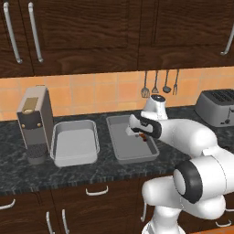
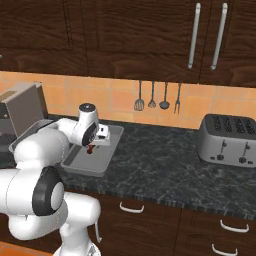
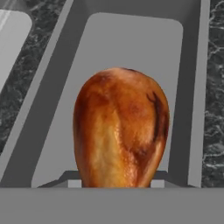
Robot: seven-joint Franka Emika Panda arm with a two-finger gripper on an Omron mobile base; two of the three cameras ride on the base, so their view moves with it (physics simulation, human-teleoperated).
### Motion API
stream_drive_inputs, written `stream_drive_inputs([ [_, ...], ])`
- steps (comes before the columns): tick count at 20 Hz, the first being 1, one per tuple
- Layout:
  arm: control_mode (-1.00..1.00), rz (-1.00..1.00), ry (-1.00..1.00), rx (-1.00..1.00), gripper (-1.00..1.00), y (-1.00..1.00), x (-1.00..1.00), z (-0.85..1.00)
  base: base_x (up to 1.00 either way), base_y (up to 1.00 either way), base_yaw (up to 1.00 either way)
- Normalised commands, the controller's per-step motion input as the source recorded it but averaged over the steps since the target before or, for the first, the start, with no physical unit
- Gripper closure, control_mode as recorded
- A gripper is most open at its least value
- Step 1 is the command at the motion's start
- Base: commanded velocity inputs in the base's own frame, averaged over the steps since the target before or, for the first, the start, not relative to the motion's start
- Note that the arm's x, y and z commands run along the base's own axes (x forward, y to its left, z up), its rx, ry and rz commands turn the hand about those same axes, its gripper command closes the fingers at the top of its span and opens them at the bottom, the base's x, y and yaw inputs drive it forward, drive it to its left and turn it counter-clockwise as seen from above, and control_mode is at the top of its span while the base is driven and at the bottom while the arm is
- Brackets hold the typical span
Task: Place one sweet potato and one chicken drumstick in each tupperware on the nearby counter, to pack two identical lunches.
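Chicken drumstick [image 3: 121,129] clamped between the jaws, above the right tupperware [image 1: 119,153] floor.

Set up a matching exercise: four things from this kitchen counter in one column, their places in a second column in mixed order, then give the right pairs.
Things:
1. chicken drumstick
2. coffee machine
3. toaster
4. hanging utensils

Places:
A. on the orange tiled wall
B. at the counter's right end
C. in the gripper, over the right tupperware
D. beside the left tupperware

Pairs: 1-C, 2-D, 3-B, 4-A
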Motion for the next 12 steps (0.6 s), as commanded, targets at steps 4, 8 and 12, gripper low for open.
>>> stream_drive_inputs([
  [4,-1.00,0.00,0.05,-0.03,1.00,0.06,-0.01,-0.21,0.00,0.00,0.00],
  [8,-1.00,0.00,0.01,0.00,1.00,0.00,0.04,-0.49,0.00,0.00,0.00],
  [12,-1.00,0.00,0.00,0.00,1.00,0.00,0.01,-0.44,0.00,0.00,0.00],
])
